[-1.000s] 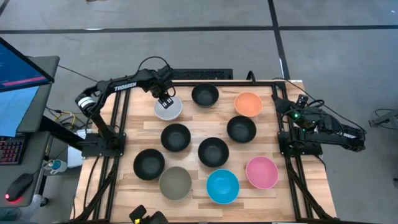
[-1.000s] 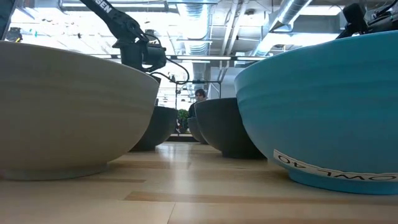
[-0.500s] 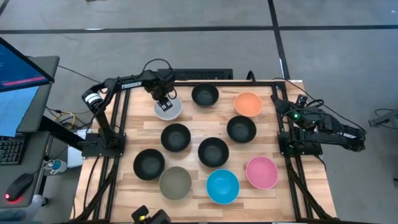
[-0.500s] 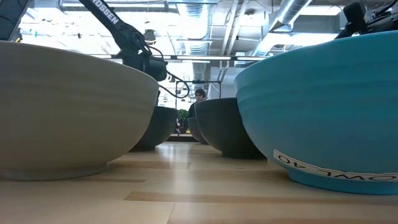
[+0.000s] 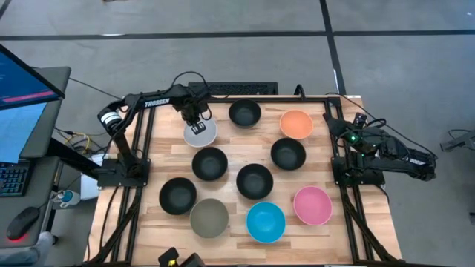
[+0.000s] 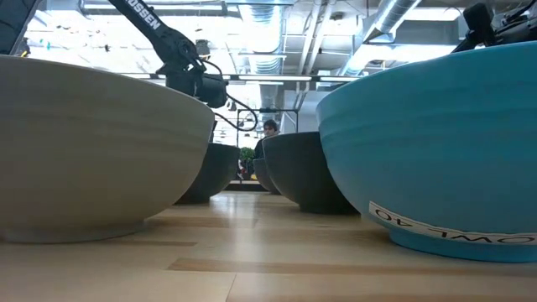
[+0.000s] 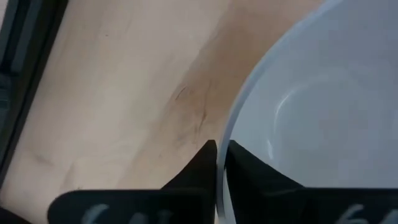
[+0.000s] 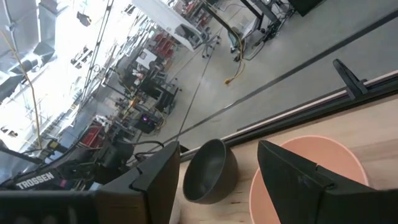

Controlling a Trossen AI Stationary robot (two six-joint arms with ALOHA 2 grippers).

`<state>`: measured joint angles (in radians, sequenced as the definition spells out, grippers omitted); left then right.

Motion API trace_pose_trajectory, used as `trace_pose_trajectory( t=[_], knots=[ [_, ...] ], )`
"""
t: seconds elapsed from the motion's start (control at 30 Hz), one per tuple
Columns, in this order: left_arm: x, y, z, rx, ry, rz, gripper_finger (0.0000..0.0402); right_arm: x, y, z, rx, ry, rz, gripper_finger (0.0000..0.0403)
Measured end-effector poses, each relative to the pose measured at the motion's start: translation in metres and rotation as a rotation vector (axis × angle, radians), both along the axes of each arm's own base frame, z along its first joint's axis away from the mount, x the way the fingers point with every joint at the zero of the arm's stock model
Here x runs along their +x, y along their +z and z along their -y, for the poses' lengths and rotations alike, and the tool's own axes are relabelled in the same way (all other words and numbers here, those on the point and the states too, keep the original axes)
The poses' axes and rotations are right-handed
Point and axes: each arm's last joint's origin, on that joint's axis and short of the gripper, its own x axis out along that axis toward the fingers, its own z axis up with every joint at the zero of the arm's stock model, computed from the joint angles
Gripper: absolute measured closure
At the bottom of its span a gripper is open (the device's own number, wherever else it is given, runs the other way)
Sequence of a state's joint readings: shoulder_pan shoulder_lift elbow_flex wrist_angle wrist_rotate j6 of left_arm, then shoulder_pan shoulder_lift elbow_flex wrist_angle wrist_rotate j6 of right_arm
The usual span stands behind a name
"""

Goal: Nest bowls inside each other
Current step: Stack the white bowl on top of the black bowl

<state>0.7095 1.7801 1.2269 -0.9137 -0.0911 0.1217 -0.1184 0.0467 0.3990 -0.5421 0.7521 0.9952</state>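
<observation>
Ten bowls stand apart on their bases on the wooden table (image 5: 326, 237). The white bowl (image 5: 202, 133) is at the far left. Several black bowls (image 5: 209, 163) fill the middle. An orange bowl (image 5: 296, 124) is at the far right. Grey-olive (image 5: 209, 219), blue (image 5: 266, 222) and pink (image 5: 312, 205) bowls line the near edge. My left gripper (image 5: 195, 119) points down over the white bowl's far left rim and is shut on it. My right gripper (image 8: 217, 180) waits open at the table's right edge, facing the orange bowl (image 8: 311, 180). My left gripper (image 7: 221, 155) pinches the white bowl's rim (image 7: 227, 132) at its far left side. One finger (image 7: 202, 169) is outside the wall and the other finger (image 7: 252, 173) inside the hollow. The fingers come from above, pointing down. The bowl sits upright on the table.
A dark frame runs along the table's left (image 5: 141, 141) and right (image 5: 349, 185) sides. In the low view the grey-olive bowl (image 6: 92, 151) and blue bowl (image 6: 436, 143) loom close. A person (image 6: 270, 127) shows far behind, and a monitor (image 5: 26, 81) stands left of the table.
My left gripper has sunk a little over the white bowl's far left rim. The bowls have stayed where they were.
</observation>
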Motion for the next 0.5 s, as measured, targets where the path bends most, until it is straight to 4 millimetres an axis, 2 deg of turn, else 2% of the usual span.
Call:
trace_pose_trajectory(
  t=[0.17,0.23,0.37,0.5],
  knots=[
    [0.012,0.017,0.008,-0.022,-0.022,0.005,0.0400,0.000,-0.001,0.000,0.001,-0.002,-0.014,0.0162],
    [0.021,0.031,0.011,0.032,-0.061,-0.014,0.0401,-0.001,-0.004,0.000,0.004,-0.006,-0.041,0.0162],
    [0.038,0.065,0.008,0.137,-0.118,0.052,0.0401,-0.002,-0.009,0.000,0.041,-0.014,-0.069,0.0162],
    [0.043,0.092,0.006,0.108,-0.117,0.150,0.0401,-0.004,-0.015,-0.001,0.085,-0.015,-0.097,0.0162]
  ],
)
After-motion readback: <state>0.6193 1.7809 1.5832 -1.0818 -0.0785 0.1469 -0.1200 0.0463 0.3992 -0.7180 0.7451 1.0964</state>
